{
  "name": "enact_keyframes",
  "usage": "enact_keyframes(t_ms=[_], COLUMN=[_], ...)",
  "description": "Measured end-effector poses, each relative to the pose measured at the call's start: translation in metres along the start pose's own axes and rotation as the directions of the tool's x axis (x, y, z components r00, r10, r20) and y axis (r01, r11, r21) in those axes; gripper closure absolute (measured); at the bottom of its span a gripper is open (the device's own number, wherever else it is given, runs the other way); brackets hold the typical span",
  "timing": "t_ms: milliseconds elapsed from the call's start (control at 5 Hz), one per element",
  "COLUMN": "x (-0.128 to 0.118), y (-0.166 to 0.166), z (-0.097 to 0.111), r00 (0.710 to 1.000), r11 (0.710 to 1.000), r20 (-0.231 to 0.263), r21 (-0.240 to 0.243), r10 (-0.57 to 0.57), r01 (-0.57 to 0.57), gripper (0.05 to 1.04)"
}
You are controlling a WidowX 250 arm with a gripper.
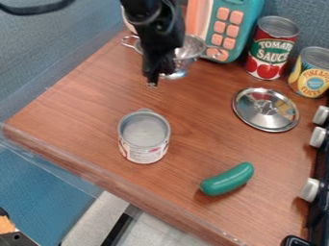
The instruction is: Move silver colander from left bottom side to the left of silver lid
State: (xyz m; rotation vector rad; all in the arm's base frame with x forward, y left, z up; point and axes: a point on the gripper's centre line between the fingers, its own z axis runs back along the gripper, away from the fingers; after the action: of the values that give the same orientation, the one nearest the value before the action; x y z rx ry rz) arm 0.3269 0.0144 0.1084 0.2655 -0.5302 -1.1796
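The silver colander stands near the top of the frame, partly behind the black arm and in front of the teal toy microwave. The gripper hangs down beside it, upper centre-left; whether the claw is apart, together or clamped on the colander's near side, I cannot tell.

The silver lid lies flat at right, knob up, below the red-labelled can and the yellow-labelled can. A tin can stands upright left of centre, and a green toy pickle lies at lower right on the wooden tabletop.

As to progress, the colander is at the upper side of the table, not its lower left, and it is already left of the lid, though higher in the frame. The carry looks mostly or wholly done; what may be left is a small shift toward the lid, or simply freeing the colander if it is held.
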Motion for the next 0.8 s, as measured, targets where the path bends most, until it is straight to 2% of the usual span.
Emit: enact_keyframes(t_ms=[400,800], x=[0.022,0.024], y=[0.002,0.010], z=[-0.035,-0.060], r00=[0.997,0.992], r11=[0.997,0.993], r20=[-0.033,-0.083], r21=[0.050,0.051], r10=[-0.065,-0.099], r01=[0.066,0.104], gripper=[1.006,0.978])
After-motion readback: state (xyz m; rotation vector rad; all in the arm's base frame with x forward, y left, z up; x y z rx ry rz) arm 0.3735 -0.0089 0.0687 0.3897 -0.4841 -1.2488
